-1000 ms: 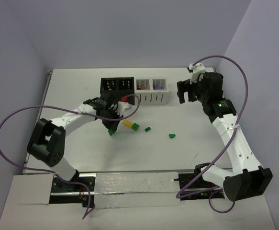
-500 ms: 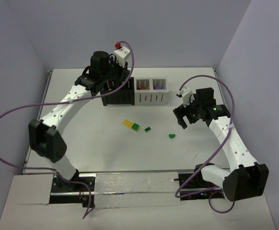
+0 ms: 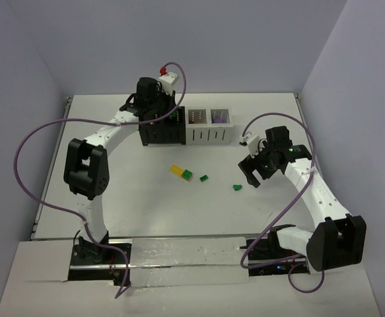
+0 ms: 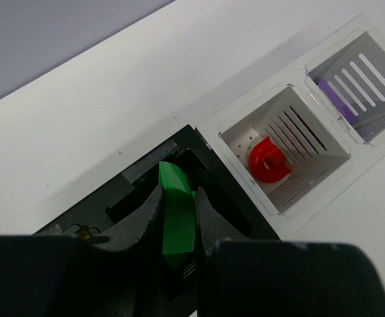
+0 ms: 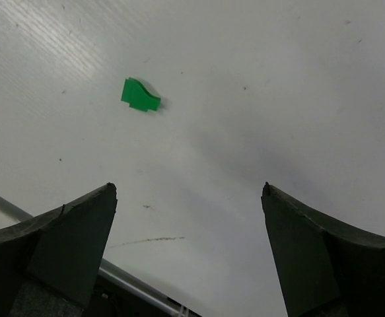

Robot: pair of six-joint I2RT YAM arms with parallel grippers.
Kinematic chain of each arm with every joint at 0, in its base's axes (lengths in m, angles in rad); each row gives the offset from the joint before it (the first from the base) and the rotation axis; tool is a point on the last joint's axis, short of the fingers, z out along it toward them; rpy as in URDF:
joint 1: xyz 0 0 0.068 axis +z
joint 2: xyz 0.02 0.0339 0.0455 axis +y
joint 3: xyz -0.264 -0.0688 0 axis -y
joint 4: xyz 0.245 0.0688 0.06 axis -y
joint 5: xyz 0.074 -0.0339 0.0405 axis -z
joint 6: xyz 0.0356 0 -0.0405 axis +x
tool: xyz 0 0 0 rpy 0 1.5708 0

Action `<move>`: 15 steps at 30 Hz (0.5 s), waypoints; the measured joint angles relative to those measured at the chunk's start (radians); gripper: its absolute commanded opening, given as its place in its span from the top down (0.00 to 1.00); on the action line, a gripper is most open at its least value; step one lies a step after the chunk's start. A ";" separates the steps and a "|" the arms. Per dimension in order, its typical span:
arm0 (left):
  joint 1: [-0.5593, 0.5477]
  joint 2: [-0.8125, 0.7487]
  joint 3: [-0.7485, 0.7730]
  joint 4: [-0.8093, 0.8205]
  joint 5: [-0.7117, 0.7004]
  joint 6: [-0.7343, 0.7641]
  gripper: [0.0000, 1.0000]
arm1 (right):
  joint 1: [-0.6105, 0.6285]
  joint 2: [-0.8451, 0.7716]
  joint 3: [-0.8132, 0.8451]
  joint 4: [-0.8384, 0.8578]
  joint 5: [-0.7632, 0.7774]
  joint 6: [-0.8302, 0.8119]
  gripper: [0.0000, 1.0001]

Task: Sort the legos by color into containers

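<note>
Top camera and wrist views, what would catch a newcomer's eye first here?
The left gripper, shut on a green brick, hangs over a black bin at the table's far side. Next door, a red piece lies in a white bin. The right gripper is open above a loose green piece on the table.

**Q:** Surface under me?
**A:** White table (image 3: 113, 205), matte, with faint specks. One thin dark streak (image 5: 146, 242) at 6 o'clock in my right wrist view.

**Q:** Surroundings?
**A:** Pale lavender walls (image 3: 179, 39) at 9, 12 and 3 o'clock. Crinkled silver strip (image 3: 185, 254) along the table's 6 o'clock edge. Metal rail (image 3: 58, 135) down its 9 o'clock edge.
</note>
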 measured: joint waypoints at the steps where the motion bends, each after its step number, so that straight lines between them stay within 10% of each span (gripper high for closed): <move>1: 0.000 0.002 0.000 0.004 0.000 0.000 0.76 | 0.000 0.005 -0.006 -0.001 0.000 -0.004 0.03; 9: 0.002 0.022 0.080 -0.028 -0.001 -0.040 0.36 | 0.042 0.056 -0.061 0.011 0.010 -0.044 0.10; 15: 0.002 0.020 0.164 -0.070 0.004 -0.057 0.31 | 0.134 0.108 -0.085 0.022 0.029 -0.085 0.10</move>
